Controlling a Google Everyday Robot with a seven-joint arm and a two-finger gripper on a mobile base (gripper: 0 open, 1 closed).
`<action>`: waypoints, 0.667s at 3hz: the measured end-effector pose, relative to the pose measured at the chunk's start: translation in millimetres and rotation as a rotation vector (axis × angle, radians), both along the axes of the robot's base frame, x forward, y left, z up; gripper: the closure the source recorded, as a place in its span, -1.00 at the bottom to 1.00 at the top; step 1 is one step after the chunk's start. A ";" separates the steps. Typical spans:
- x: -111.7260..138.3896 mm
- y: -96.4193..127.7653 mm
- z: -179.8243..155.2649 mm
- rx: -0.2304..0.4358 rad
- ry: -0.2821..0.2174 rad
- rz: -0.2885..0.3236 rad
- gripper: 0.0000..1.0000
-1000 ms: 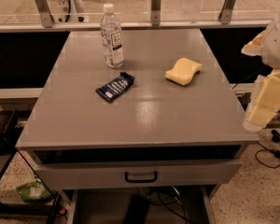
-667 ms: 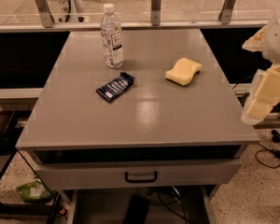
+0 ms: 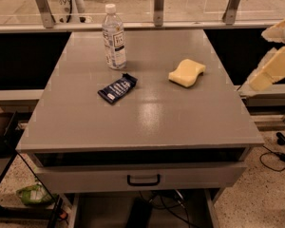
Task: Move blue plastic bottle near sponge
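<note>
The blue plastic bottle [image 3: 114, 38] stands upright at the back left of the grey table [image 3: 152, 122]; it is clear, with a white cap and a white label. The pale yellow sponge [image 3: 186, 72] lies on the right half of the table, well to the right of the bottle. My gripper [image 3: 275, 51] hangs at the right edge of the view, off the table's right side and above its level. Its cream fingers [image 3: 272, 70] are spread apart and hold nothing. It is far from the bottle.
A flat dark blue snack wrapper [image 3: 117, 89] lies between the bottle and the table's front. A metal rail with posts [image 3: 158, 6] runs behind the table. A drawer with a black handle [image 3: 143, 180] sits under the top. Cables lie on the floor at the right.
My gripper has risen a little at the right edge of the view. The bottle, sponge and wrapper have not moved.
</note>
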State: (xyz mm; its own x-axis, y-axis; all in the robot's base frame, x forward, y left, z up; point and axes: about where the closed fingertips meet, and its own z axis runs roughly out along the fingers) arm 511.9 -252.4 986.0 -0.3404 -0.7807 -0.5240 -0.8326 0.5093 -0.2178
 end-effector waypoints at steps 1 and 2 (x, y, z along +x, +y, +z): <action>33.8 -9.6 15.9 0.194 -0.145 -0.040 -1.00; 69.2 -12.4 41.9 0.307 -0.248 -0.071 -1.00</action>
